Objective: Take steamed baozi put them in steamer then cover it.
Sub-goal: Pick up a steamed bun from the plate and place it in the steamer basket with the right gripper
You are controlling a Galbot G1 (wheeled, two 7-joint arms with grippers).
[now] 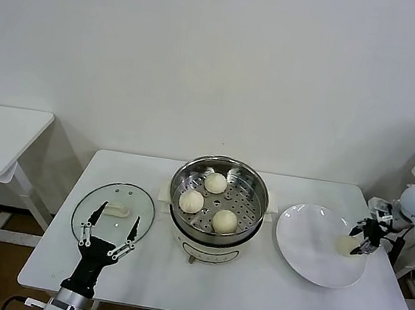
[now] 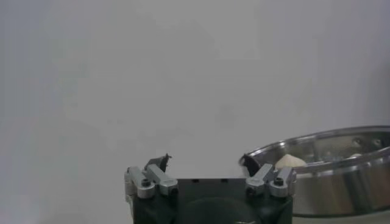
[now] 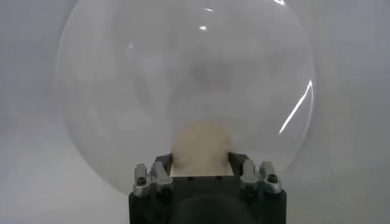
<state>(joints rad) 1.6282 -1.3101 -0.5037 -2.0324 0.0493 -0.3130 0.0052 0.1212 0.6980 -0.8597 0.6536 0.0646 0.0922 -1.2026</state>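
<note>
The steamer stands mid-table with three steamed baozi in its basket: one at the back, one on the left, one at the front. A fourth baozi lies on the right part of the white plate. My right gripper is closing on it; in the right wrist view the bun sits between both fingers of that gripper, over the plate. My left gripper hangs open over the near edge of the glass lid.
The left wrist view shows the open left gripper with the steamer rim and a bun beyond it. A second white table stands at far left. The lid lies flat left of the steamer.
</note>
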